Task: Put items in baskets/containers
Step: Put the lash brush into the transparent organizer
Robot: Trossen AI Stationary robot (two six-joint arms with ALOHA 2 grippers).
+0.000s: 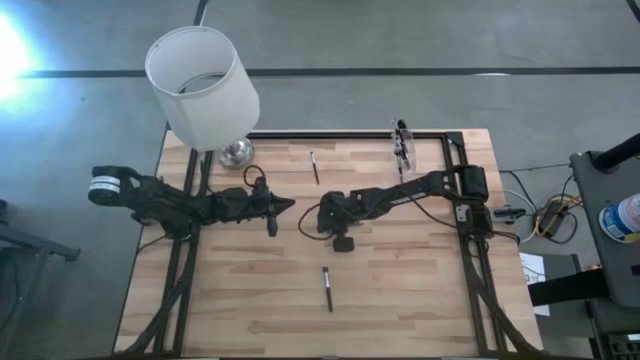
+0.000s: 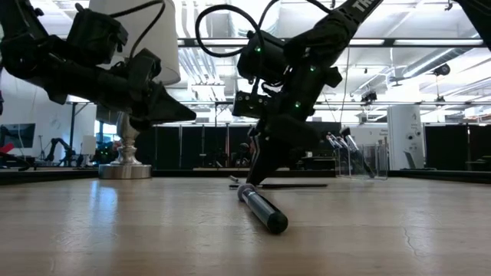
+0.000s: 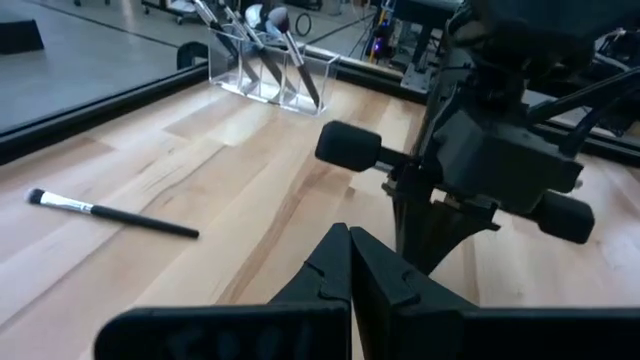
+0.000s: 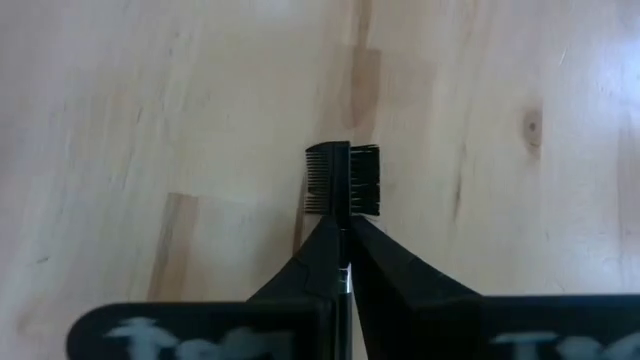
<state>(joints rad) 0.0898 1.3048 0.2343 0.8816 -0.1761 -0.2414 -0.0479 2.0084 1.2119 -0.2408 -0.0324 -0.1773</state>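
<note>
Wooden table (image 1: 400,290), right gripper (image 4: 345,225) pinching comb-brush (image 4: 343,178) at its fingertips, left gripper (image 3: 348,262) closed empty.

No text, label, brand or number can be read anywhere, except a few white letters, starting "TR", on the right arm at the top of the low view. The band across the bottom of the right wrist view carries pale blurred marks, too smeared to make out as letters. In the high view, a white and blue object (image 1: 622,217) at the right edge, off the desk, may bear printing, but it is far too small to read. The room behind the desk in the low view shows no legible sign.
</note>
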